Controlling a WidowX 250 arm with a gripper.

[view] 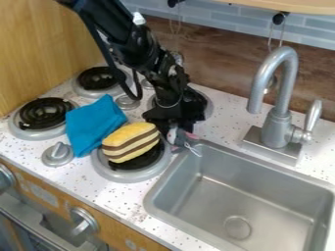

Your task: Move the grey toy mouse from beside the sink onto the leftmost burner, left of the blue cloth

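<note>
The black arm [134, 49] slants down from the upper left, its gripper [171, 128] pointing down beside the sink's [242, 191] back-left corner. A small grey-and-pink toy [177, 138] lies right at its tip, near the striped toy cake [131, 142]; how open the gripper is, I cannot tell.
</note>
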